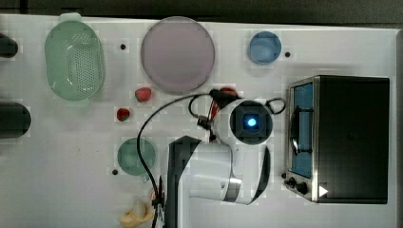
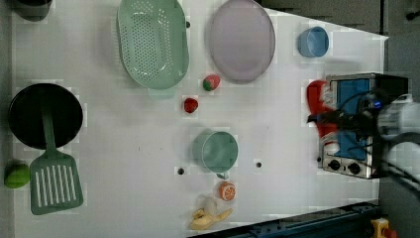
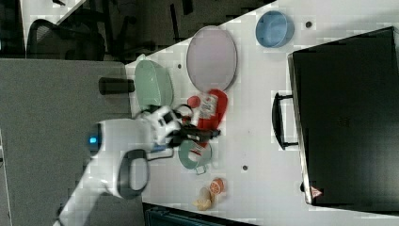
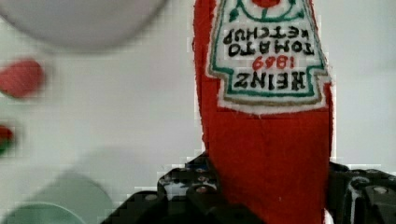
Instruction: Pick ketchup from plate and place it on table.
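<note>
The ketchup (image 4: 266, 140), a red bottle with a white Heinz label, sits between my gripper (image 4: 266, 198) fingers, which are shut on its lower body. In the right view the ketchup (image 3: 209, 110) is just off the edge of the empty lilac-grey plate (image 3: 211, 57), over the white table (image 3: 254, 141), with the gripper (image 3: 200, 133) at its end near the green cup. In the top view my arm hides most of the ketchup (image 1: 228, 91), which is held up beside the plate (image 1: 177, 54). The bottle is clear of the table.
A green perforated basket (image 1: 74, 57) and a blue bowl (image 1: 264, 47) flank the plate. Two strawberries (image 1: 143, 94) lie near it. A green cup (image 1: 136, 156), a banana (image 1: 135, 213) and a toaster oven (image 1: 342, 137) surround my arm. A black pan (image 2: 44, 116) with a spatula sits far off.
</note>
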Motion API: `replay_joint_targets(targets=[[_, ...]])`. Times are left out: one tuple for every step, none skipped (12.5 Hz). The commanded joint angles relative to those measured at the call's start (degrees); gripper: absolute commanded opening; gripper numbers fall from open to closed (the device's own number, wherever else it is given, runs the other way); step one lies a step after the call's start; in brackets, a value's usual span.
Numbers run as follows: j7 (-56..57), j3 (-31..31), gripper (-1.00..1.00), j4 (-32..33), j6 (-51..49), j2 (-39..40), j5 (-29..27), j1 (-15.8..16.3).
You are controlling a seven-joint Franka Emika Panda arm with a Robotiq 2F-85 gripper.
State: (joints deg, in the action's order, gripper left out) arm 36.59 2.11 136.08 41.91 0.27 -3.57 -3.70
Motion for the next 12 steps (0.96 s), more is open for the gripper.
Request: replay_joint_targets(targets=[[0.9,-1.7,0.2,1.9,7.1,3.4,0.2,0.2],[0.9,-1.8,0.2,2.2,8.8,5.7,0.2,0.3],[0.9,-1.8,0.2,2.2,10.4,8.0,0.2,0.3],[0.9,-1.8,0.2,2.2,12.2,10.1,0.2,0.3],[0.9,-1.8,0.25,2.2,13.8,12.1,0.2,0.3],[0.9,-1.8,0.44,2.2,15.3,13.7,0.2,0.3],[0.9,-1.8,0.66,2.2,16.7,14.4,0.2,0.3],[0.9,-1.8,0.88,2.2,16.9,14.0,0.2,0.3],[0.8,-1.8,1.0,1.9,16.3,12.6,0.2,0.3],[0.1,-1.8,1.0,1.3,14.8,10.6,0.1,0.4],[-2.0,-1.8,1.0,0.4,12.4,8.0,-0.1,0.4],[-5.1,-1.9,1.0,-1.0,9.2,4.9,-0.1,0.4]])
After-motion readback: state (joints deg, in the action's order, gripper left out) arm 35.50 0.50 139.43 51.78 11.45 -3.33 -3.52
